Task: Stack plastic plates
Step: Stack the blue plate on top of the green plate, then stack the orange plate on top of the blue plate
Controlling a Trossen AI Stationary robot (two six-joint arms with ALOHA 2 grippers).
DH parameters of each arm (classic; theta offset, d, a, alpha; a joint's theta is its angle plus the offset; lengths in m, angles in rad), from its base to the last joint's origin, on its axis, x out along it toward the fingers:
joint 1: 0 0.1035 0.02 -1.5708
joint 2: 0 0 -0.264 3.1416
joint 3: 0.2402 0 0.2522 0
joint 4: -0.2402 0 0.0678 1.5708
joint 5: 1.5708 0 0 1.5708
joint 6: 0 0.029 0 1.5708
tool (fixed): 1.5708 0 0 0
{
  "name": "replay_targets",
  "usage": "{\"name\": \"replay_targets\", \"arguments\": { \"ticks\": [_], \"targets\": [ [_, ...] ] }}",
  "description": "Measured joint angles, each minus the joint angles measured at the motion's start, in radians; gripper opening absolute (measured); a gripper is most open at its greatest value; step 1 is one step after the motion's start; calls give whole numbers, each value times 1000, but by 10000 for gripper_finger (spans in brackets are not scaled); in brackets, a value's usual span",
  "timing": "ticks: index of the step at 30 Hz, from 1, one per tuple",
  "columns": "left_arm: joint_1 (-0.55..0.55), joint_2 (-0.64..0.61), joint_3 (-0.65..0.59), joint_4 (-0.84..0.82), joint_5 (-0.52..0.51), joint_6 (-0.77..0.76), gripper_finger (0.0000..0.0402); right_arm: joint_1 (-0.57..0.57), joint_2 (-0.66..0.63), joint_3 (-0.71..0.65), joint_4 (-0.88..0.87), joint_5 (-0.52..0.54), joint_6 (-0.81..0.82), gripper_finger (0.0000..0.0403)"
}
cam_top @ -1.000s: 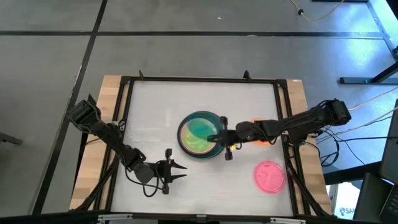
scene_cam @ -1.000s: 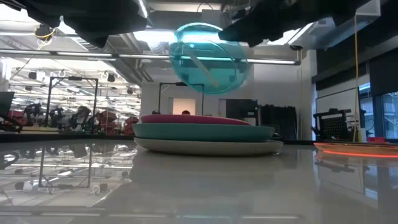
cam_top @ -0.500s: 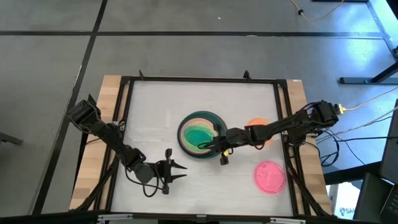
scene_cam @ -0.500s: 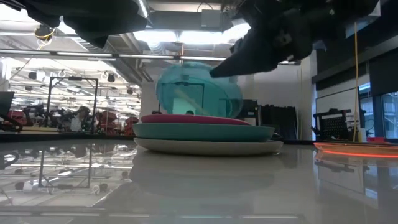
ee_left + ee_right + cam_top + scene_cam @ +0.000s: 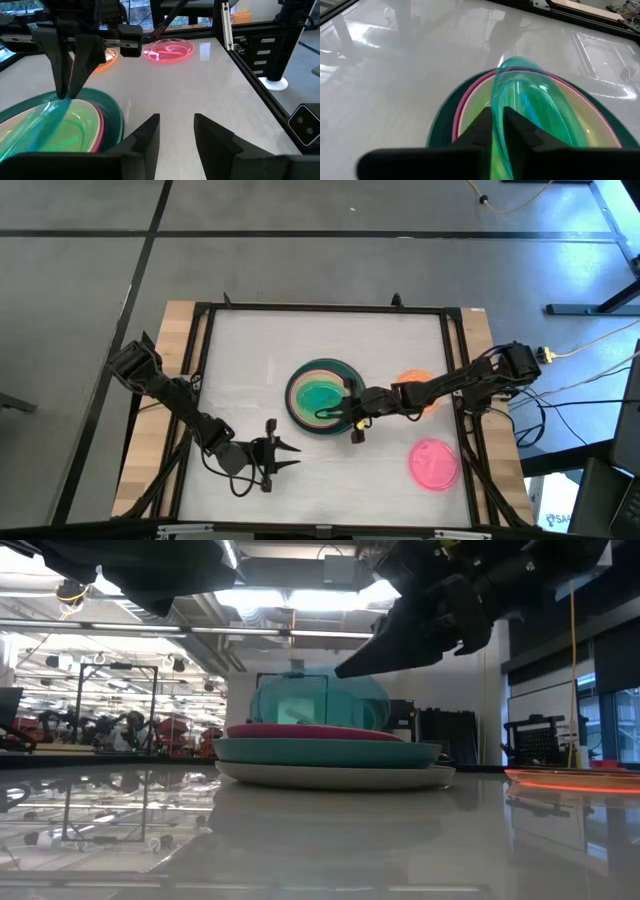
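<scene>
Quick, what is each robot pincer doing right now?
Left pincer: open, holding nothing, waiting near the table's front.
Right pincer: shut on the teal plate, lowering it tilted onto the plate stack.

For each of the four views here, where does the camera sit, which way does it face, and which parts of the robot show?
High: above the table, looking straight down; both arms, right gripper at the stack.
Low: at tabletop height, looking level across; right gripper holding the tilted teal plate over the stack.
Left wrist: on the waiting left arm, left gripper open, facing the stack, the pink plate and orange plate.
Right wrist: on the right arm, looking down its fingers clamping the teal plate.
Shared: all four show the teal plate.
</scene>
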Motion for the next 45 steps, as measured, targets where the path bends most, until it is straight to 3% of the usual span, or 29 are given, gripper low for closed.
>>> {"name": "replay_targets", "arguments": {
  "ticks": [8, 14, 25, 35, 39, 45],
  "targets": [
    [0, 0, 0, -3, 3, -1, 114, 0, 28, -1, 8, 0, 20, 124],
    [0, 0, 0, -6, 4, -2, 114, 0, -17, 14, -31, 0, 17, 143],
    [2, 0, 0, -7, 4, -2, 114, 0, -209, 180, -750, 24, 209, 144],
    [2, 0, 0, -7, 4, -8, 114, 0, -221, 161, -1332, 16, 516, 144],
    [2, 0, 0, -7, 4, -9, 114, 0, -220, 85, -1333, 17, 628, 144],
    [3, 0, 0, -7, 4, -9, 114, 0, -205, 1, -1221, 22, 653, 144]
  ]
}}
